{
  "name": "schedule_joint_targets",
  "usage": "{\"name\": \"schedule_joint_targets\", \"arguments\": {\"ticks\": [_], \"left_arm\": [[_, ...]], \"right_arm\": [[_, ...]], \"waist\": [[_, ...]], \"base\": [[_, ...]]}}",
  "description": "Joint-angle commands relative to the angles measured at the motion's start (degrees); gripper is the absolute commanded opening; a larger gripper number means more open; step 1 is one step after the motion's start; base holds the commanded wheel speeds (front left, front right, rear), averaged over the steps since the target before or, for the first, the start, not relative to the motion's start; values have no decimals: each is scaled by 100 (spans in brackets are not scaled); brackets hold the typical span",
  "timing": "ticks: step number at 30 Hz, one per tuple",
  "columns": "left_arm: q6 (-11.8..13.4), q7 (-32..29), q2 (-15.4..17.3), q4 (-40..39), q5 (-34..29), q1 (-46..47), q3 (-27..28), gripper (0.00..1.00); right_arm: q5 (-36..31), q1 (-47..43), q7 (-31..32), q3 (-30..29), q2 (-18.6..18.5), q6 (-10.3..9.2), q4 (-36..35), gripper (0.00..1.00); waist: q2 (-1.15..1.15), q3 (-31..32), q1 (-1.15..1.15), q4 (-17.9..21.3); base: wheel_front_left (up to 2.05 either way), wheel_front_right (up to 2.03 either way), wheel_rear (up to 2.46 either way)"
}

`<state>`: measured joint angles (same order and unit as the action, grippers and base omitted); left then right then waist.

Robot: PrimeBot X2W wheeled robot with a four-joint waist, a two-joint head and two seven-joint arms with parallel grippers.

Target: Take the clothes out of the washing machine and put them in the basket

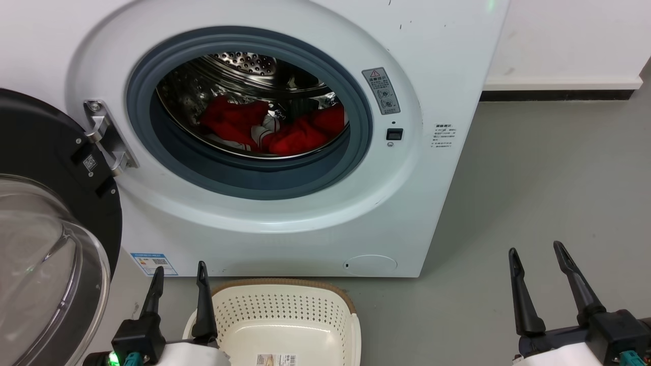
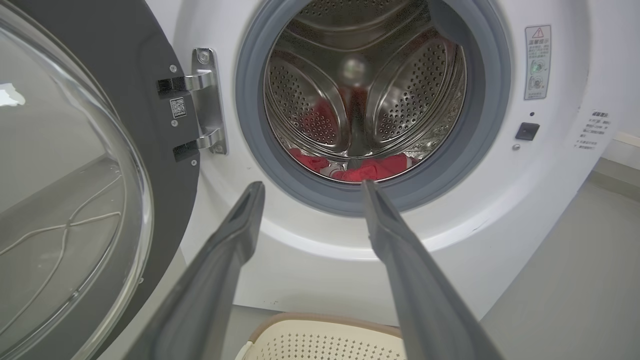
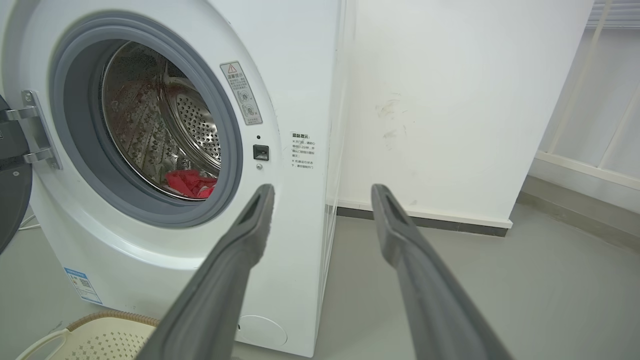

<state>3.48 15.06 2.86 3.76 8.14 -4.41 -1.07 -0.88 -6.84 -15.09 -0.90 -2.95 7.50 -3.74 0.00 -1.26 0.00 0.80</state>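
**A:** What stood ahead of the left gripper (image 2: 312, 184)?

**B:** The washing machine (image 2: 310, 245). Its door (image 2: 75, 200) stood open at the left on a metal hinge (image 2: 207, 100). The two fingers were spread apart, with nothing between them.

**A:** And inside?

**B:** Red clothes (image 2: 372, 169) lay at the bottom of the steel drum (image 2: 410, 100), behind the grey rubber ring (image 2: 482, 125).

**A:** The basket (image 2: 325, 340)?

**B:** It sat just in front of the machine, below the fingers. Its brown rim and holed wall showed at the bottom edge, with grey floor (image 2: 575, 260) to the right.

clothes (image 1: 285, 132) in washing machine (image 1: 432, 76) drum; basket (image 1: 285, 310) before it — door (image 1: 46, 229) left
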Motion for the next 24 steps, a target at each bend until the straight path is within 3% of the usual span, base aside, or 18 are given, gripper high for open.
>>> {"name": "schedule_joint_targets", "arguments": {"ticks": [1, 13, 24], "left_arm": [[12, 18, 3, 90, 12, 100, 0, 100], [-435, 18, 136, 1959, -220, 2297, -8, 100], [-899, -170, 948, 4385, -432, 5147, -215, 100]], "right_arm": [[26, -19, -12, 14, 13, -2, -8, 100], [-12, 455, -12, 208, 14, -3, -126, 100], [167, 1068, -12, 316, 14, -3, -228, 100]], "waist": [[0, -23, 0, 3], [0, -856, 0, 419], [0, -2057, 0, 1096]], "base": [[0, 0, 0], [0, 0, 0], [0, 0, 0]]}}
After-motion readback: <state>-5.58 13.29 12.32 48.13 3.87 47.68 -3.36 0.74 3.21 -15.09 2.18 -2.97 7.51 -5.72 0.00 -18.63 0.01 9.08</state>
